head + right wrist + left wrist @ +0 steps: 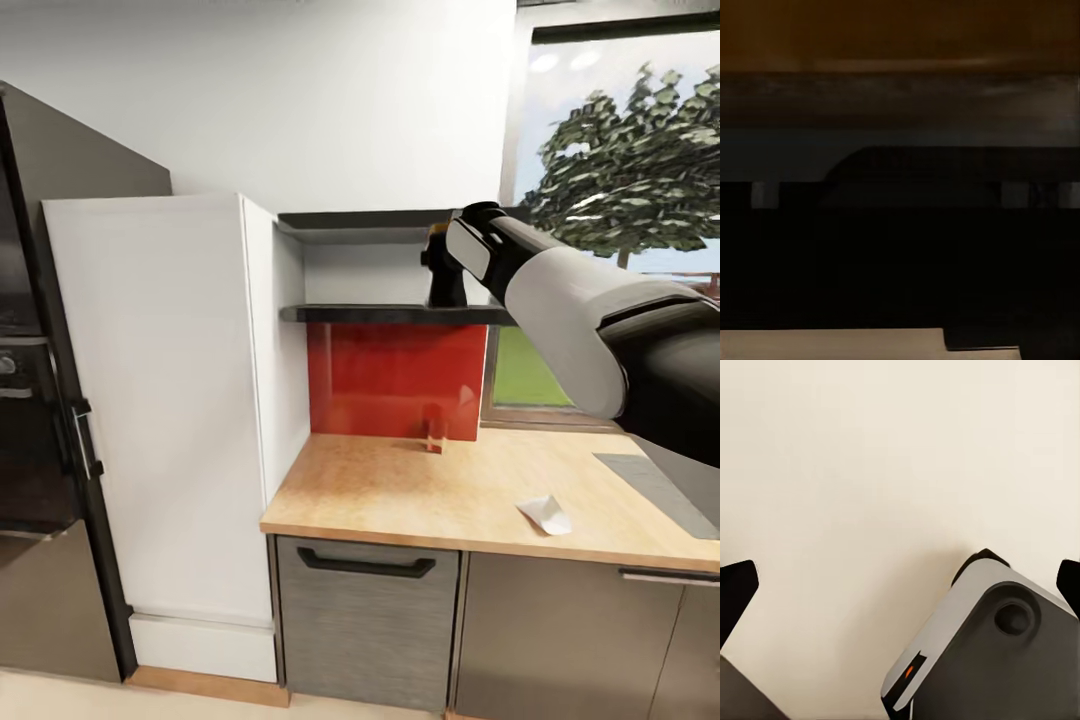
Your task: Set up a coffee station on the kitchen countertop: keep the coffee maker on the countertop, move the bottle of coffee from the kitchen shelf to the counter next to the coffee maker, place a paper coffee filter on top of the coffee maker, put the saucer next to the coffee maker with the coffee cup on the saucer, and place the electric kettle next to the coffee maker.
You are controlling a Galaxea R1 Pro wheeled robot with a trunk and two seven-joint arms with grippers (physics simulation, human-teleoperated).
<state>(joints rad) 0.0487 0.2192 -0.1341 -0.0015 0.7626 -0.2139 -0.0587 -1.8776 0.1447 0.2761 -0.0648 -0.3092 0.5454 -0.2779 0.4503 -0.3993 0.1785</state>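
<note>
Probably the right arm's jaws [440, 262] surround the bottle of coffee [441, 280] on the kitchen shelf [390, 314], grip unclear; squeeze firmly, lift straight before withdrawing.

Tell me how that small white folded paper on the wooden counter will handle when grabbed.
The small white folded paper cone looks thin, so probably floppy and very light. It lies low on the light wood-grain countertop, so the fingers may slide it rather than catch it.

Red splashback [397, 380] on wall, tree [625, 170] thru window.
</note>
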